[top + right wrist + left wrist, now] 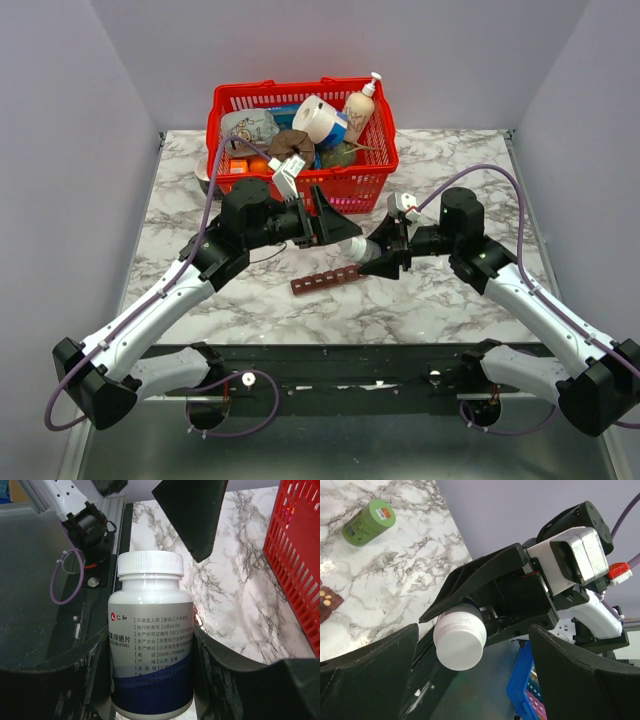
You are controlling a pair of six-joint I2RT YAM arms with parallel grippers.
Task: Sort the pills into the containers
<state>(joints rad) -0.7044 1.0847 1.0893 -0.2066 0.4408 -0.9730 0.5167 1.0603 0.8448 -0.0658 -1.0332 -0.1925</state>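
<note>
1. Your right gripper [368, 252] is pinching a pill bottle [150, 635] around its labelled body, with one finger on each side. The white screw cap [460, 639] is on.
2. Your left gripper [325, 225] is spread wide. Its fingers [370, 675] stand either side of the cap end without touching it.
3. The bottle hangs roughly level above the table. Its long axis runs left to right and the cap points at the left gripper.
4. The containers [327, 280] lie flat on the marble, just on the near side of both grippers, and nothing touches them. The dark-red strip runs left to right, with its right end angled slightly away. In the left wrist view, one end compartment shows small yellow pills [325, 596].
5. The table [450, 300] is white-and-grey marble. A red mesh basket [300, 185] full of items stands at its far edge, a green canister [368, 522] stands upright, and pale lilac walls close in on three sides.
</note>
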